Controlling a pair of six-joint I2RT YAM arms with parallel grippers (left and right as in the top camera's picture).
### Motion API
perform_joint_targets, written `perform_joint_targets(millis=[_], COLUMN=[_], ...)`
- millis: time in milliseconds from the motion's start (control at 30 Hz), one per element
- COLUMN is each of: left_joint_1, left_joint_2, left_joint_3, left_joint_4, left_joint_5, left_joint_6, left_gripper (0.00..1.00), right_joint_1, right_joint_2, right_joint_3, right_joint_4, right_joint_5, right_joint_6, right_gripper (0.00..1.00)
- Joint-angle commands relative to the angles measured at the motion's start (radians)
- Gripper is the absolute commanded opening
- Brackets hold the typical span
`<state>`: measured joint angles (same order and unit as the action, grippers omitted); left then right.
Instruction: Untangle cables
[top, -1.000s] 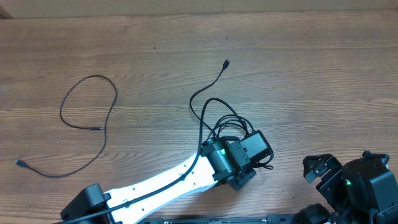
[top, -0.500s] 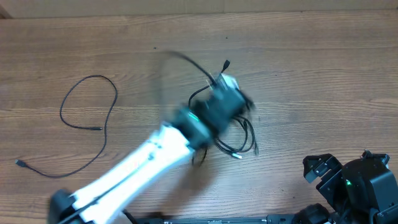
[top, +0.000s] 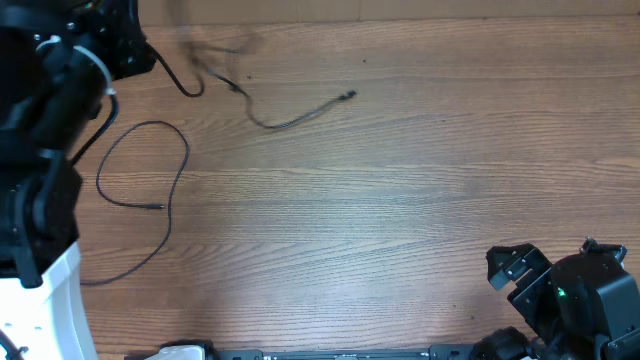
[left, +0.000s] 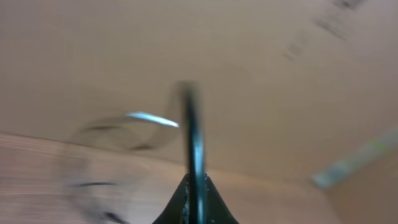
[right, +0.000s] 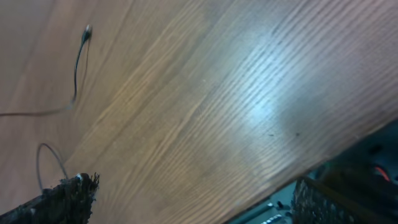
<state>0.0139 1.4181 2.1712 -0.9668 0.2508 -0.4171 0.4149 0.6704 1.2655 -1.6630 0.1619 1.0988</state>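
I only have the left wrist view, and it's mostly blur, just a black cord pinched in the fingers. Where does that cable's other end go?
Observer: Overhead, the held cable trails from the left gripper at the far left corner of the table. Its plug end reaches about mid-table near the far edge.
Operator: Any other cable out there?
Observer: Yes, a second cable lies in a loose loop on the left, apart from the trailing stretch.
Operator: And the right arm?
Observer: The right gripper is open at the near right corner, far from both cables.
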Motion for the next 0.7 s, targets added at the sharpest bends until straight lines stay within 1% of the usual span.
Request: perform_joint_targets(millis=[0, 133, 233, 300, 400, 467, 567, 667], left_joint_1=[0.024, 0.005, -0.032, -0.077, -0.152, -0.177, -0.176, -0.176], left_joint_2=[0.038, 0.064, 0.08, 0.091, 0.096, 0.096, 0.096, 0.096], left_joint_3=[0.002, 0.002, 0.002, 0.002, 0.002, 0.002, 0.002, 0.002], left_joint_4=[-0.008, 0.042, 0.146, 0.213, 0.245, 0.246, 0.22, 0.141], left_joint_5=[0.508, 0.846, 1.098, 1.181, 1.165, 1.103, 0.894, 0.641], left_joint_6=[0.069, 0.147, 0.175, 0.174, 0.175, 0.178, 0.169, 0.166], left_gripper=[0.04, 0.04, 0.04, 0.04, 0.04, 0.04, 0.04, 0.04], right_joint_1=[0.005, 0.005, 0.005, 0.005, 0.005, 0.005, 0.005, 0.005], right_joint_2=[-0.009, -0.009, -0.009, -0.009, -0.009, -0.009, -0.009, -0.009], right_joint_3=[-0.003, -0.003, -0.003, -0.003, -0.003, -0.003, -0.003, -0.003], right_joint_4=[0.025, 0.034, 0.033, 0.034, 0.034, 0.029, 0.008, -0.013], right_joint_5=[0.01, 0.01, 0.01, 0.01, 0.01, 0.01, 0.01, 0.01], right_joint_6=[0.005, 0.005, 0.005, 0.005, 0.005, 0.005, 0.005, 0.004], right_gripper=[1.0, 1.0, 1.0, 1.0, 1.0, 1.0, 1.0, 1.0])
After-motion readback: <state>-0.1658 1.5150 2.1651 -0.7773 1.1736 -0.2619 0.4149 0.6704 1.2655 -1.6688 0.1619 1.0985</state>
